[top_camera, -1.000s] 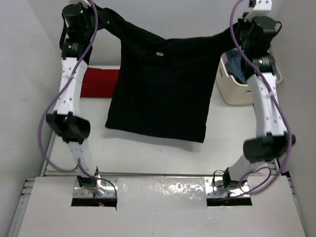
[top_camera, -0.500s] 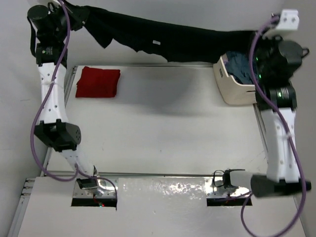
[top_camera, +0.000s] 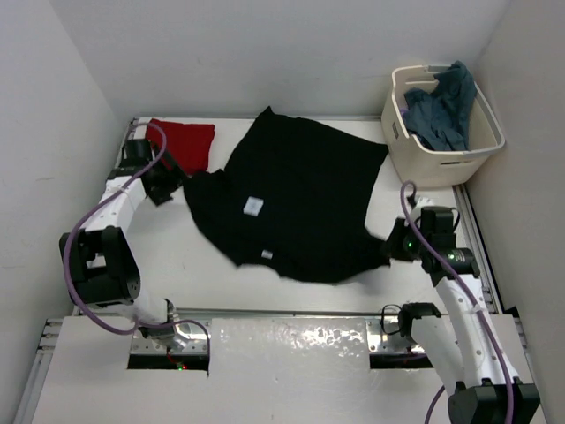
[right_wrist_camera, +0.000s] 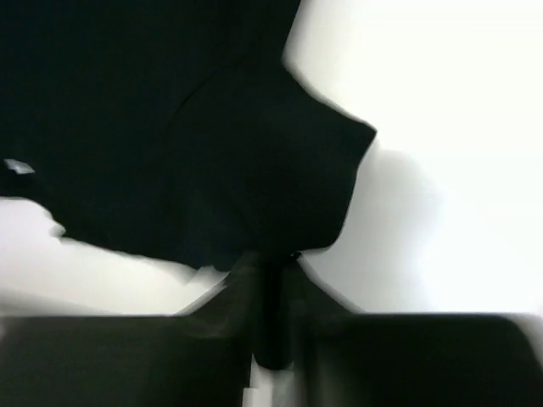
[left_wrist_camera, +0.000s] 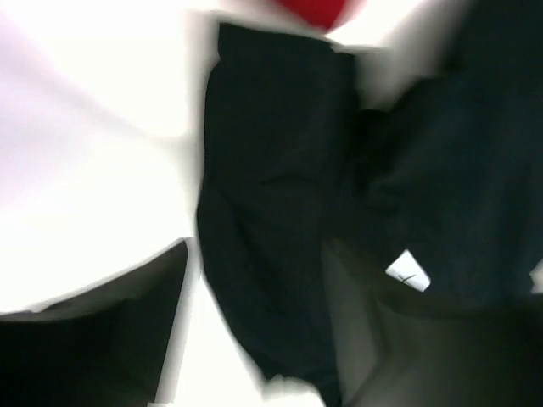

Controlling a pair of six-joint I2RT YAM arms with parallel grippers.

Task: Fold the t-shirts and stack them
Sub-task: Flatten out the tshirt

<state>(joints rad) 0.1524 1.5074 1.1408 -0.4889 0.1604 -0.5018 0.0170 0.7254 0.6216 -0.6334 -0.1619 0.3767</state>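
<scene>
A black t-shirt (top_camera: 296, 199) lies spread on the white table, its white neck label (top_camera: 252, 206) facing up. My left gripper (top_camera: 169, 187) sits low at the shirt's left sleeve. In the left wrist view it (left_wrist_camera: 254, 246) is open, with the black sleeve (left_wrist_camera: 271, 170) lying between the parted fingers. My right gripper (top_camera: 391, 247) is at the shirt's near right corner and in the right wrist view (right_wrist_camera: 271, 257) is shut on that black cloth (right_wrist_camera: 212, 127). A folded red t-shirt (top_camera: 184, 141) lies at the back left. A slate blue-grey t-shirt (top_camera: 446, 106) hangs out of the tub.
The cream plastic tub (top_camera: 424, 163) stands at the back right corner, close to the shirt's far right edge. White walls close in the table on the left, back and right. The red shirt (left_wrist_camera: 314, 10) lies just past the left gripper.
Both arms came down from high at the back. The black shirt, stretched in the air between them, now lies on the table. The left gripper has opened.
</scene>
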